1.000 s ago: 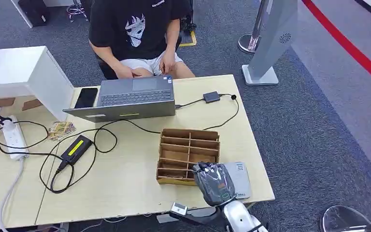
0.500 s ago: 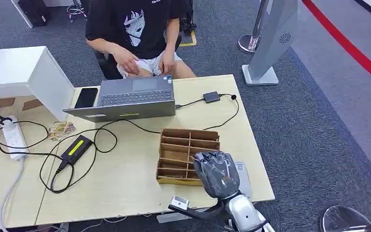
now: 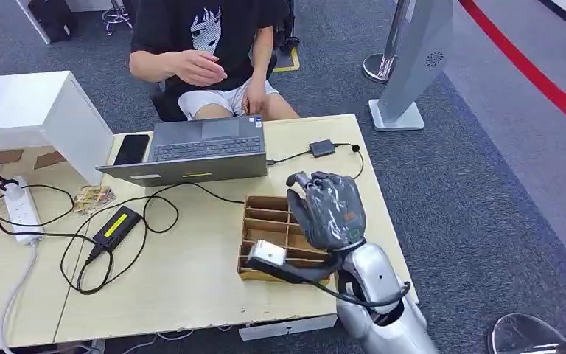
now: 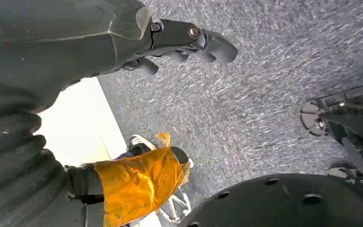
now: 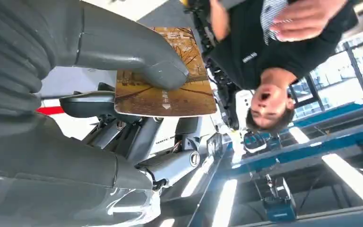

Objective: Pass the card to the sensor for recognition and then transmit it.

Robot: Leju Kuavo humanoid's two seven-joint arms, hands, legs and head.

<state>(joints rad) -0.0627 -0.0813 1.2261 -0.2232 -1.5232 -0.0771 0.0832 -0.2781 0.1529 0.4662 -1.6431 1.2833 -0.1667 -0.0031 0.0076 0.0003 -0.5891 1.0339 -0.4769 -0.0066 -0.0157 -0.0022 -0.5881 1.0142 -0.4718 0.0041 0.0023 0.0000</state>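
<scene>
We see the right hand (image 3: 329,209) raised above the divided box (image 3: 287,237), thumb (image 5: 137,59) pressing a brown card (image 5: 165,85) against the fingers (image 5: 87,104); in the head view the card hides behind the hand, so we place it just over the box's far right corner. The left hand (image 4: 170,35) hangs beside the table (image 3: 191,287) edge over carpet, fingers curled in loosely with nothing in them

Risks, our judgement: the hold is a pinch near one end of the card, most of it sticking out free, so a quick swing could tilt or slip it, and it would drop into a box slot or onto the floor. The grey pad (image 3: 365,257) just right of the box looks like the sensor, but we can't tell for sure; it is mostly under the arm now, so aiming down at it is partly blind. A wrist cable (image 3: 317,280) loops out near the box's front wall and could snag it

Room: the person (image 3: 206,51) sits well beyond the box behind the laptop (image 3: 199,151), one hand lifted, so a handover must clear laptop, adapter (image 3: 323,147) and its cord. Right of the box the table edge is near, little margin there; left of the box the tabletop is open
</scene>
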